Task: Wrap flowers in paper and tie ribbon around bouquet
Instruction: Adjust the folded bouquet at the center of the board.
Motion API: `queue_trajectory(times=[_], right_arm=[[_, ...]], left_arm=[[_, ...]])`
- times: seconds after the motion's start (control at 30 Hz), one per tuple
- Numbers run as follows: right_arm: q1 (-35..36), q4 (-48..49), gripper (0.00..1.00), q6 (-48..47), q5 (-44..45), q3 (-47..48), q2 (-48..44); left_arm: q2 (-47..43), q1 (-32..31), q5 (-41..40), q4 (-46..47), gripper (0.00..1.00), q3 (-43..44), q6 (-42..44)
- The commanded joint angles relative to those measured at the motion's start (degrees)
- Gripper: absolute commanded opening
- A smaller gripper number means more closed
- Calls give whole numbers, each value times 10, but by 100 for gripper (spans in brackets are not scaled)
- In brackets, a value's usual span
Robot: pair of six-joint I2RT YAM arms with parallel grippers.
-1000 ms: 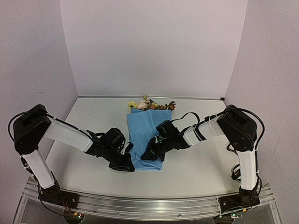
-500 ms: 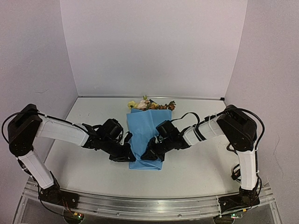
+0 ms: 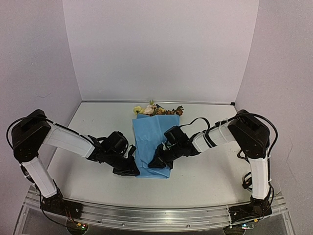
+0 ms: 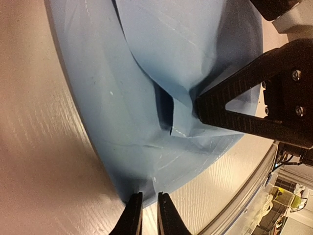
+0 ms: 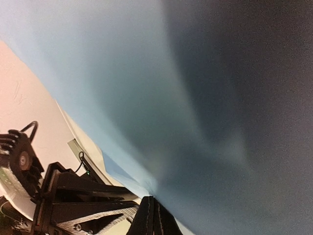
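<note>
left gripper (image 3: 133,170), overhead view: sits low on the table (image 3: 210,171) at the near left corner of the paper (image 3: 152,134), tip touching or just beside its edge; right gripper (image 3: 152,164) lies over the paper's near right part, tip down on the sheet; the paper is folded into a long light-blue packet, with the flowers (image 3: 157,109) showing yellow, pink and rust at its far end.

left wrist view: jaws stand a narrow gap apart with nothing seen between them, right at the paper's near rim; the sheet is thin and glossy, with a raised crease where the right gripper's tip bears down; judgement: the wrap is being tightened at its near end; the left jaws should get around the loose rim before closing, while the right keeps the fold pinned, else the thin sheet may spring open or tear.

right wrist view: fingers closed tip to tip against blurred blue paper; whether any fold is caught between them cannot be told.
</note>
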Motion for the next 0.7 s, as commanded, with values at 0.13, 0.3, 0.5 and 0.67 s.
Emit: queue_trajectory(times=[0.13, 0.3, 0.5, 0.67], right_arm=[[2, -188, 1, -86, -23, 65, -116], [-1, -345, 2, -188, 12, 80, -166], [-14, -408, 9, -226, 33, 82, -183], [-22, -435, 10, -244, 63, 64, -195]], left_arm=[[-96, 15, -39, -79, 16, 87, 28], [-96, 47, -35, -75, 16, 119, 46], [-65, 62, 6, -47, 15, 144, 61], [-46, 60, 44, -29, 15, 138, 66]])
